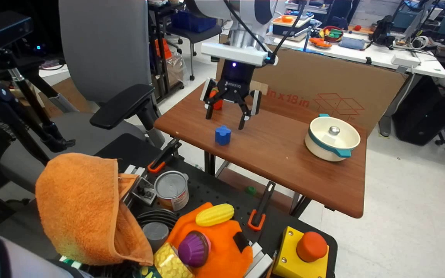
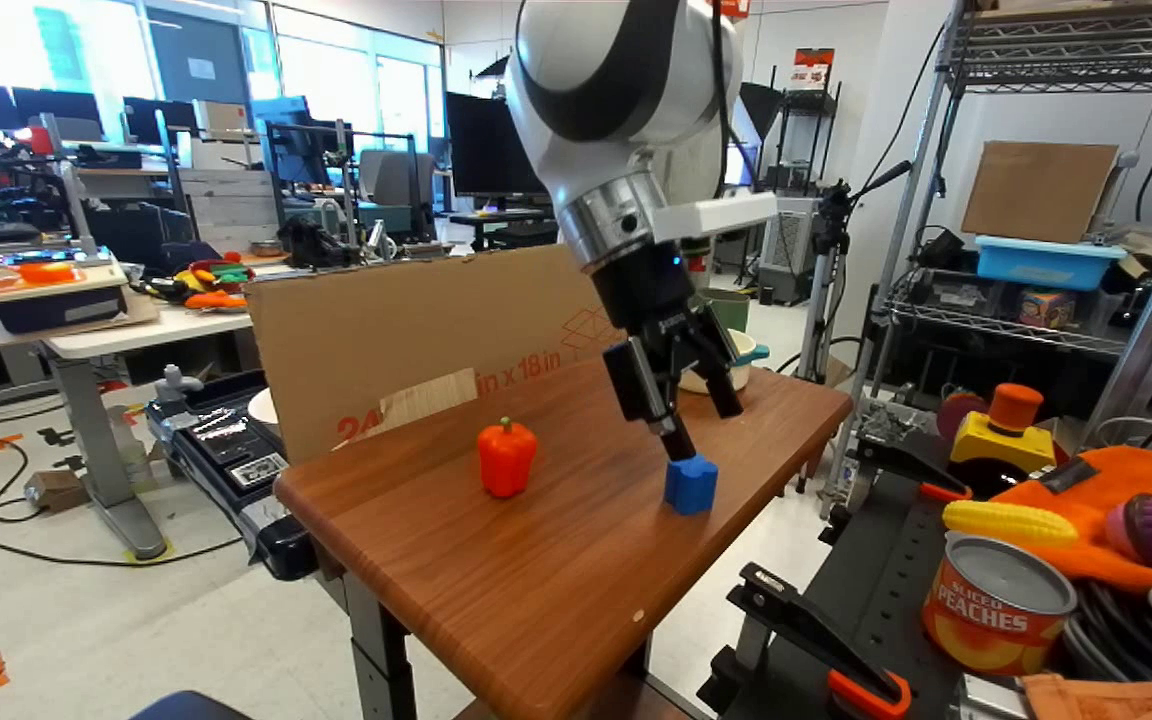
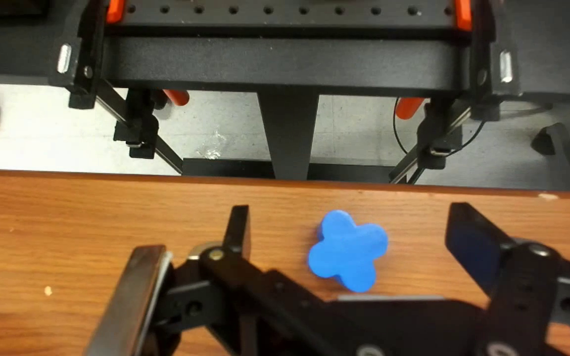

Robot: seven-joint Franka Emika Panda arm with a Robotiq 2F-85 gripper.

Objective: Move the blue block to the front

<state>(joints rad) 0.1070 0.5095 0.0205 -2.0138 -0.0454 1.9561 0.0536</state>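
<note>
In an exterior view we are looking at a black two-fingered Robotiq gripper (image 1: 225, 119) hanging from a white robot arm (image 1: 245, 7) above a brown wood-grain table (image 1: 284, 150). Its black fingers (image 1: 242, 122) are standing wide apart, released. Just below them, a tiny solid-blue lobed block (image 1: 223, 136) is resting on the tabletop, close to the edge that is facing a black perforated bench (image 1: 203, 189). Well apart from it, a round cream lidded pot (image 1: 332, 139) with teal handles is sitting on the same table.

In an exterior view we are seeing an orange-red bell pepper (image 2: 506, 460) standing on the table, and a brown cardboard panel (image 2: 436, 320) with red print rising behind it. A fingertip is lining up with the block's top along our line of sight, and the pot is showing only partly behind the gripper.

In the wrist view the block's four-lobed top is appearing between the two spread fingertips, with wood showing between it and each of them. Across a strip of pale floor (image 3: 230, 116), two black-and-orange clamps (image 3: 84, 64) are holding onto the bench's edge.
</note>
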